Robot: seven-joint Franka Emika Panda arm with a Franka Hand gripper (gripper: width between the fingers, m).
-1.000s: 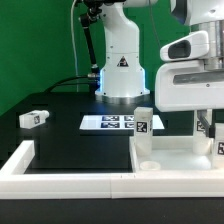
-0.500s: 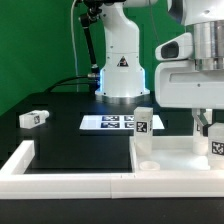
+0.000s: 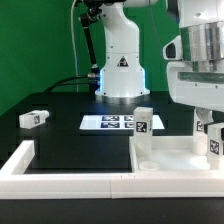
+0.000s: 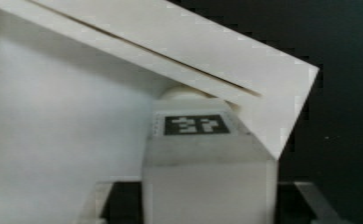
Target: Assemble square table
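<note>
The white square table slab (image 3: 178,156) lies at the exterior view's right, against the border wall. One white leg block (image 3: 143,122) stands upright on its far-left corner. My gripper (image 3: 208,126) is at the slab's right corner, shut on a second tag-marked leg block (image 3: 215,142) that stands upright there. In the wrist view this leg block (image 4: 204,140) fills the gap between my two dark fingers (image 4: 121,200), its far end meeting the slab's edge (image 4: 178,70). A third leg block (image 3: 33,118) lies loose at the far left.
The marker board (image 3: 108,122) lies flat mid-table in front of the robot base (image 3: 120,70). A low white border wall (image 3: 60,172) runs along the front and left. The table top is black.
The hand has turned about the leg block it holds. The leg block stays at the slab's right corner. Other parts have not moved.
</note>
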